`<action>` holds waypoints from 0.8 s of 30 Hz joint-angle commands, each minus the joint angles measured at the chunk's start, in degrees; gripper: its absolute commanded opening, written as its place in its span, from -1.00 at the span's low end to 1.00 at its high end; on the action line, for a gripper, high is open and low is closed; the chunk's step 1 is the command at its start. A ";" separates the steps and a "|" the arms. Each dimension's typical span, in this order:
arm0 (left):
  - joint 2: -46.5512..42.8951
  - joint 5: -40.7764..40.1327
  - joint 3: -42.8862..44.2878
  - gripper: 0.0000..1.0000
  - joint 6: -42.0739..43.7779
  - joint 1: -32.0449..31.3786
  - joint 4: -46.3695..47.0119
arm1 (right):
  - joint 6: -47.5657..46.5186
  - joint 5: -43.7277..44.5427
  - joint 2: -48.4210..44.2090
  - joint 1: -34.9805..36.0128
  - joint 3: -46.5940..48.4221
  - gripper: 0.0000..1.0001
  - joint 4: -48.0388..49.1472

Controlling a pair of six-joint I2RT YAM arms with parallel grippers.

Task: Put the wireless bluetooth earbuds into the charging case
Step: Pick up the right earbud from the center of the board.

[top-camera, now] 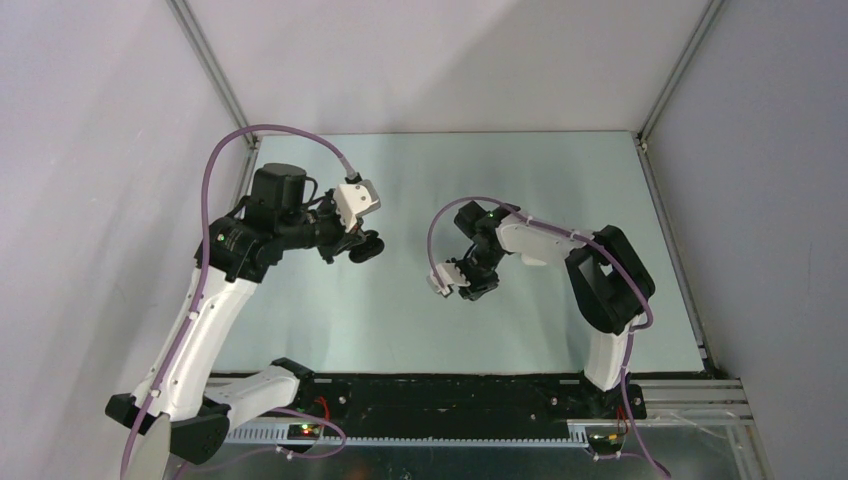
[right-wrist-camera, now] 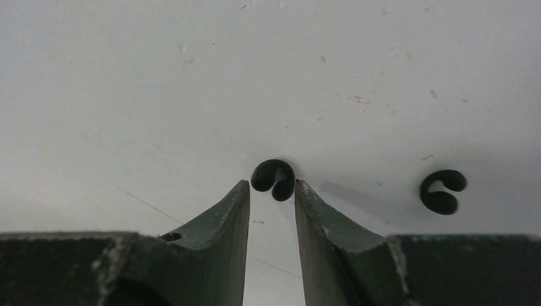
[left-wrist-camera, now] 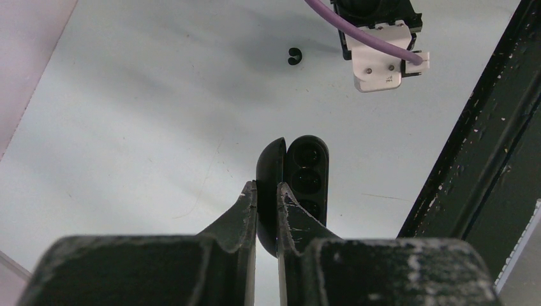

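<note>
Left tool (left-wrist-camera: 266, 189) pinched narrow on lid (left-wrist-camera: 270, 162) of open charging case (left-wrist-camera: 309, 167), held above desk (left-wrist-camera: 127, 127), open face out, likely to receive buds. Right tool (right-wrist-camera: 271, 189) half-open, low, jaws flanking black earbud (right-wrist-camera: 273, 176) on desk; second earbud (right-wrist-camera: 442, 192) loose nearby

Pale green table (top-camera: 400, 330) (faintly scratched and speckled), enclosed by grey walls (top-camera: 90, 150).

Soft, even overhead light keeps all three views bright with little glare, the pale table (top-camera: 400, 180) carrying only faint diffuse shadows, one beside a black earbud (right-wrist-camera: 442, 191), while each wrist view's nearest foreground softens slightly.
</note>
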 commanded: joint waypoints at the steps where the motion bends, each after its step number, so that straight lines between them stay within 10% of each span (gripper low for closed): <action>1: -0.67 0.01 -0.27 -1.00 -0.33 0.43 0.70 | -1.04 -2.96 -1.20 0.48 4.79 -0.27 -3.49; 24: -0.79 0.05 -0.23 -1.00 -0.29 0.61 0.67 | -2.87 1.82 4.55 0.52 6.68 -0.28 -1.90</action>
